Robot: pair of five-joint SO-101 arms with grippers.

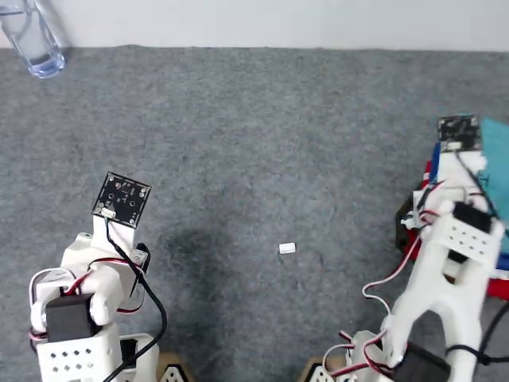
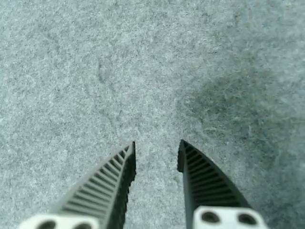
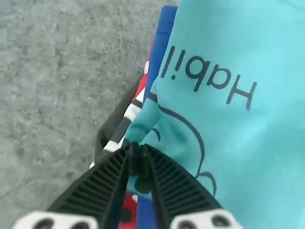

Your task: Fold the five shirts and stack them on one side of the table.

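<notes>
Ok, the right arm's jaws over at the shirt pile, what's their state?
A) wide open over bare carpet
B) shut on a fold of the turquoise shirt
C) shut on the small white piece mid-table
B: the right wrist view shows the jaws pressed together, with a bunched fold of the turquoise shirt caught between their tips.

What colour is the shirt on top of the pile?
Turquoise shirt, with dark printed outlines; right wrist view shows it best.

Robotics lab: grey felt-covered table [image 1: 262,119].
</notes>
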